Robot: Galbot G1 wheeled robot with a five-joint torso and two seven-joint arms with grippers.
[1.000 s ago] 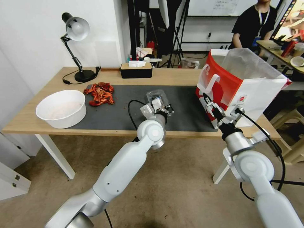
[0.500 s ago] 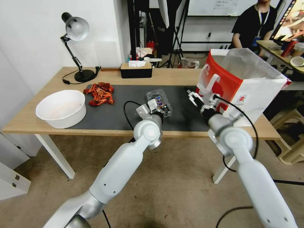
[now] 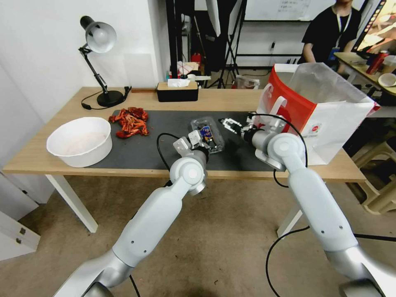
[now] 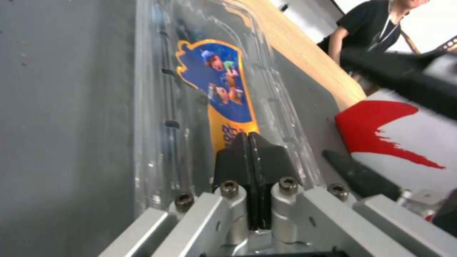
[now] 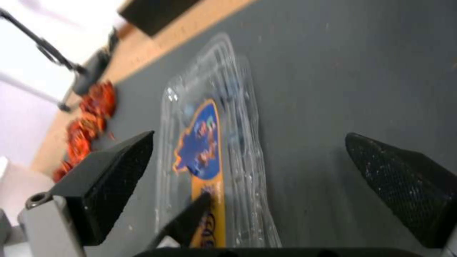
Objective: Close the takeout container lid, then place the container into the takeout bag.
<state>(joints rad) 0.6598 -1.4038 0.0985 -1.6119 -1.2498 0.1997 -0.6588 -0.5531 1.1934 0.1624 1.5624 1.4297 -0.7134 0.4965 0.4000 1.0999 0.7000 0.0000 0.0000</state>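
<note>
Takeout container flat on the dark mat mid-tabletop, lid down. Left gripper pressed on its near end, jaws together. Right gripper just beside it, jaws apart. Probably light, thin, slippery, easily crushed; best taken by the stiffer rims. One container, one takeout bag well right.

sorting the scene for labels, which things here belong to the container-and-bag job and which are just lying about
Part of the job:
- takeout container, on the dark mat, lid down
- takeout bag, standing open
- left hand, shut, on the container's near edge
- right hand, open, beside the container

Just lying about:
- white bowl
- red crayfish pile
- desk lamp
- black tissue box
</note>
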